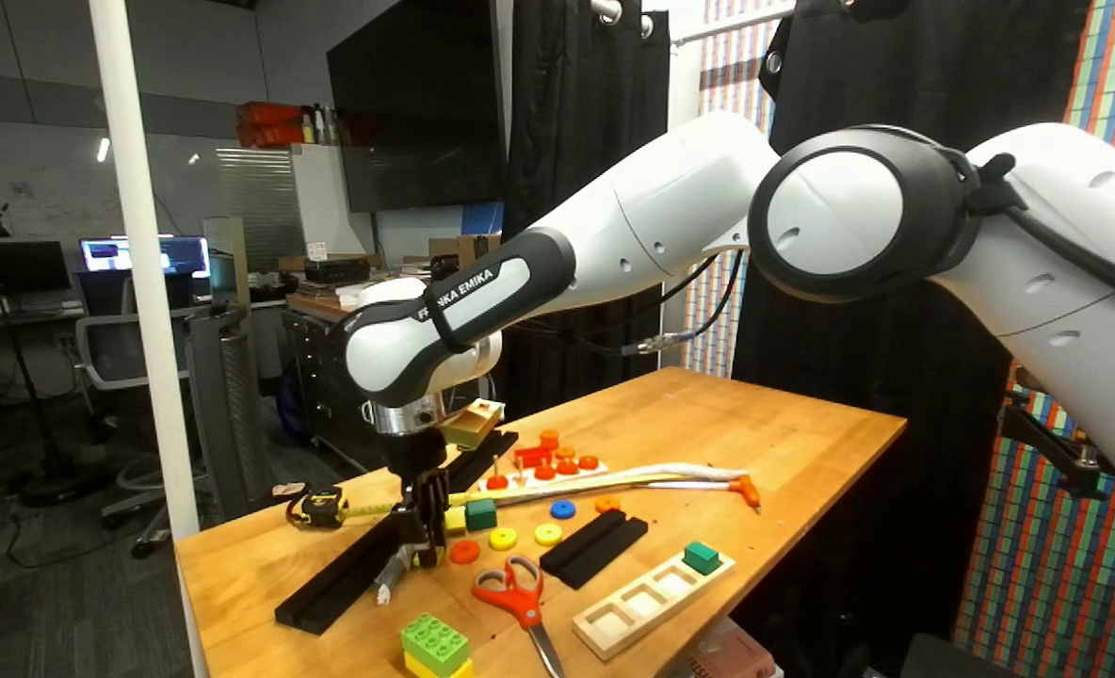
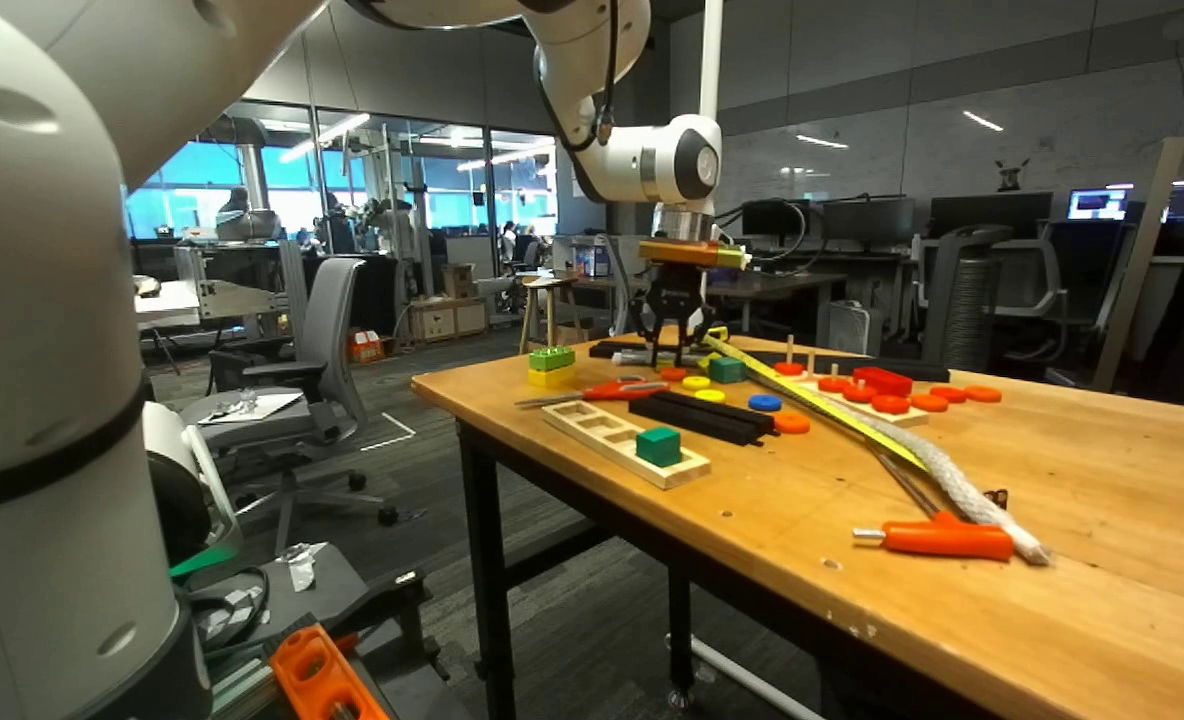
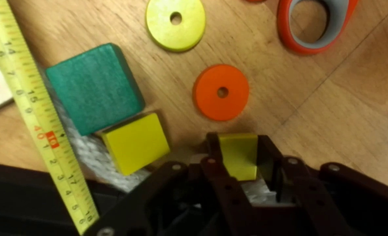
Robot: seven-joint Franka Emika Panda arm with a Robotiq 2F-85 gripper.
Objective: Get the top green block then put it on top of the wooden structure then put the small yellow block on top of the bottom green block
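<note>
Yellow block [image 3: 240, 160] sits pinched in the claw [image 3: 239, 146], jaws part-closed against it; wooden bench [image 2: 1102, 450] below; grey chair [image 2: 330, 318] beyond.

Can see a wooden bench [image 1: 746, 424] on dark legs [image 2: 487, 570]. Can pick out, directly on its top, orange-handled scissors [image 1: 525, 610] near a compartmented wooden tray [image 1: 661, 610] and a short black grooved bar [image 1: 593, 549]. Can make out two yellow discs [image 1: 541, 535], a blue disc [image 1: 563, 509] and an orange disc [image 3: 233, 101] lying flat, with a green block [image 3: 95, 90] near them. Can also spot a tape measure [image 1: 319, 508], a yellow brick [image 2: 552, 379] and, in an exterior view, an orange-handled tool [image 2: 947, 541] beside a white braided sleeve [image 2: 960, 492].
</note>
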